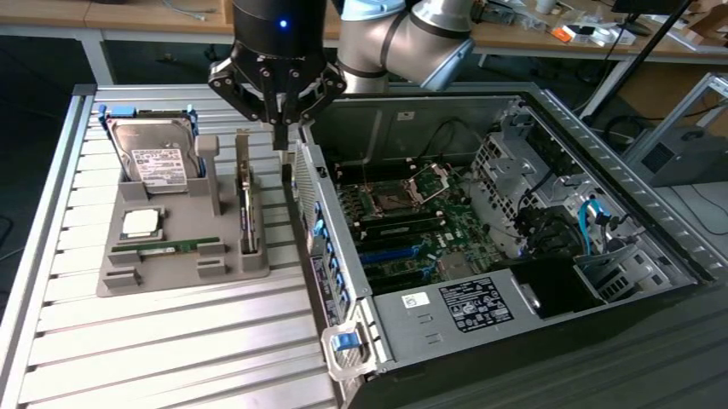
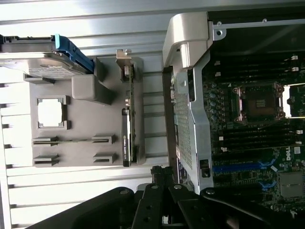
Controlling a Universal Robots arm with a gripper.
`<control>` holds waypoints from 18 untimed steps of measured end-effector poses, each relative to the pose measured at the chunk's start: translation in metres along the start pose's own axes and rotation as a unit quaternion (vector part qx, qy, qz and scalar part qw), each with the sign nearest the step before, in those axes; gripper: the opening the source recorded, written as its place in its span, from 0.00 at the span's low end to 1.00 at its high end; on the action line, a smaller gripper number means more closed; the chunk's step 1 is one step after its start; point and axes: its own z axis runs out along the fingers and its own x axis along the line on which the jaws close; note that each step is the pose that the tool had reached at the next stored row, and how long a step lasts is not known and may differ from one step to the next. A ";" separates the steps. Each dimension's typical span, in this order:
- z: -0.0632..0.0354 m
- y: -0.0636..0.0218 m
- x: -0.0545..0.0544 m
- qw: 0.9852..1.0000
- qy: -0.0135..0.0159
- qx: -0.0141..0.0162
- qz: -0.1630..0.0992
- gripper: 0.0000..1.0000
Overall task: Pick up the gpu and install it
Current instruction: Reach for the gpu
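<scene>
The gpu (image 1: 245, 204) stands on its long edge in a slot of the grey holder tray (image 1: 170, 277), its silver bracket strip at the far end; the wrist view shows it as a dark thin card (image 2: 127, 136). My gripper (image 1: 281, 143) hangs above the gap between the tray and the computer case's wall, a little toward the exterior view's right of the gpu and above it. Its fingers are shut together with nothing between them. In the wrist view the gripper (image 2: 161, 172) points down near the case's edge.
The tray also holds a silver hard drive (image 1: 153, 158), a square processor (image 1: 140, 223) and a green memory stick (image 1: 170, 247). The open computer case (image 1: 637, 256) lies on the exterior view's right with its motherboard (image 1: 415, 221) exposed. A slatted metal table (image 1: 170, 349) carries everything.
</scene>
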 end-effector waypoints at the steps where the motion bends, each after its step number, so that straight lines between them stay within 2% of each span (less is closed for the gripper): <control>1: 0.0000 0.0000 0.000 1.000 0.000 0.000 0.000 0.10; 18: 0.0000 -0.0007 0.009 1.000 0.000 0.000 0.000 0.10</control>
